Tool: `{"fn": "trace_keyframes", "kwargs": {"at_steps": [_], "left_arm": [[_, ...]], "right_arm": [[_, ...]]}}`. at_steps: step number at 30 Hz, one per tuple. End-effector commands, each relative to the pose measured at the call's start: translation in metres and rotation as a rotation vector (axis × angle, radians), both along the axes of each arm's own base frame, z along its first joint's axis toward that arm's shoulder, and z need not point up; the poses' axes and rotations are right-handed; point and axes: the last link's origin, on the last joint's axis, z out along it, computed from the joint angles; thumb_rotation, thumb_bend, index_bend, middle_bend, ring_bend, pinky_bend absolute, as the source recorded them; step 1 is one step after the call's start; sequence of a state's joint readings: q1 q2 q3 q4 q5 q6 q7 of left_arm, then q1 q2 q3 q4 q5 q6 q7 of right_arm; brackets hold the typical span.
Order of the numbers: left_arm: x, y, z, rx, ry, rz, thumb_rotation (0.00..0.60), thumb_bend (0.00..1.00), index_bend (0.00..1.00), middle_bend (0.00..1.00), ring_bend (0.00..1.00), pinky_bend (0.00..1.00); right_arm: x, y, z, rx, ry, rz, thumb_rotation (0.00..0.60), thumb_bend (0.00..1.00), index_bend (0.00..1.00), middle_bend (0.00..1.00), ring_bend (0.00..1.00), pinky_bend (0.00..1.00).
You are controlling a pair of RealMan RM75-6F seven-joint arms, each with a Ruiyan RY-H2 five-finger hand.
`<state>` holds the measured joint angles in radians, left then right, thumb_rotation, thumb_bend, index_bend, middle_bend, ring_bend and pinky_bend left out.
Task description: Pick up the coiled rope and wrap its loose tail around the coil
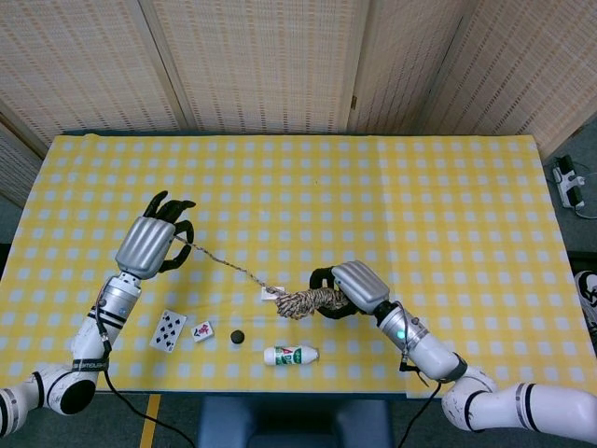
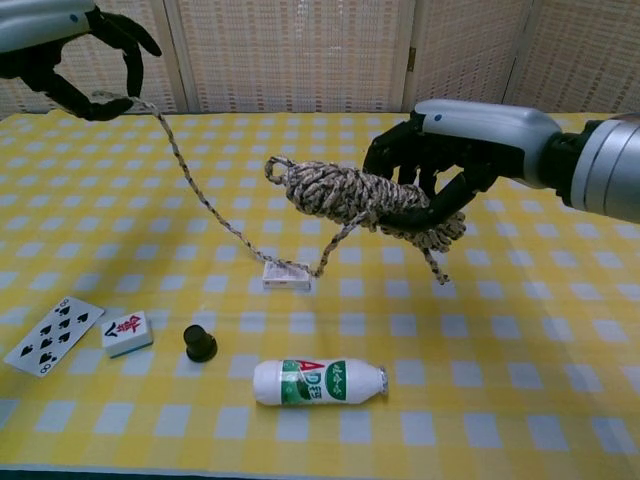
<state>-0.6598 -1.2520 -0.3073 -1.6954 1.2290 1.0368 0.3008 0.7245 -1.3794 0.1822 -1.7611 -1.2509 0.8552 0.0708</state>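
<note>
Head view: a table [image 1: 448,187] covered with a yellow-and-white checked cloth is seen from above, with woven panels [image 1: 261,56] along the upper edge of the frame. The right hand [image 1: 353,287], at lower centre, is clenched around one end of the coiled rope [image 1: 306,301], which is held clear of the table and projects toward the left of the frame. The left hand [image 1: 155,245], at centre left, is raised, and the loose tail [image 1: 229,264] is pinched in its fingertips; from there the tail slopes down to the right, toward the coil.

In the chest view, the coil is seen at centre frame, lying roughly level in the dark fingers [image 2: 420,165] of the right hand. The tail is seen to run from the left hand at upper left down to the table near a small flat box [image 2: 287,275], then up to the coil. A short frayed end [image 2: 437,262] hangs below the right hand.

Along the lower part of the frame are a white bottle with a green label [image 2: 318,382] lying on its side, a playing card [image 2: 53,335] at far left, a mahjong tile [image 2: 127,333] just beside it, and a small black cap [image 2: 200,343].
</note>
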Motion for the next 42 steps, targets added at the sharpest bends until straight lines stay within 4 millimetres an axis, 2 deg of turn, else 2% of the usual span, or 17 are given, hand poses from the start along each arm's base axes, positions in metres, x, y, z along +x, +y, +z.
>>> {"fn": "trace_keyframes", "kwargs": {"at_steps": [1, 11, 16, 22, 29, 33, 37, 42], "left_arm": [[0.034, 0.0, 0.002, -0.008, -0.008, -0.058, 0.6, 0.5, 0.62, 0.21, 0.19, 0.03], [0.093, -0.023, -0.022, -0.158, -0.091, -0.144, 0.6, 0.5, 0.62, 0.21, 0.19, 0.02], [0.11, -0.044, -0.034, -0.245, -0.103, -0.184, 0.6, 0.5, 0.62, 0.21, 0.19, 0.02], [0.119, -0.064, -0.045, -0.324, -0.105, -0.217, 0.6, 0.5, 0.62, 0.21, 0.19, 0.02], [0.113, -0.079, -0.044, -0.352, -0.135, -0.231, 0.6, 0.5, 0.62, 0.21, 0.17, 0.01], [0.103, -0.087, -0.042, -0.35, -0.155, -0.241, 0.6, 0.5, 0.62, 0.14, 0.13, 0.01], [0.088, -0.094, -0.04, -0.346, -0.193, -0.23, 0.6, 0.5, 0.62, 0.1, 0.1, 0.01], [0.068, -0.094, -0.035, -0.337, -0.228, -0.194, 0.6, 0.5, 0.62, 0.1, 0.1, 0.01]], "right_arm": [[0.006, 0.002, -0.006, 0.023, -0.012, -0.004, 0.6, 0.59, 0.64, 0.56, 0.62, 0.57], [0.02, 0.0, -0.032, 0.095, -0.062, -0.093, 0.6, 0.63, 0.67, 0.58, 0.64, 0.59], [0.022, -0.008, -0.045, 0.097, -0.105, -0.154, 0.6, 0.64, 0.67, 0.58, 0.64, 0.59], [0.026, -0.012, -0.058, 0.082, -0.18, -0.198, 0.6, 0.67, 0.67, 0.58, 0.64, 0.59], [0.028, -0.022, -0.063, -0.028, -0.338, -0.28, 0.6, 0.68, 0.69, 0.59, 0.65, 0.59], [0.029, -0.025, -0.06, -0.06, -0.493, -0.345, 0.6, 0.68, 0.7, 0.6, 0.66, 0.59], [0.023, -0.031, -0.051, -0.131, -0.601, -0.363, 0.6, 0.68, 0.7, 0.6, 0.66, 0.59], [0.017, -0.039, -0.037, -0.158, -0.749, -0.422, 0.6, 0.68, 0.72, 0.61, 0.67, 0.6]]}}
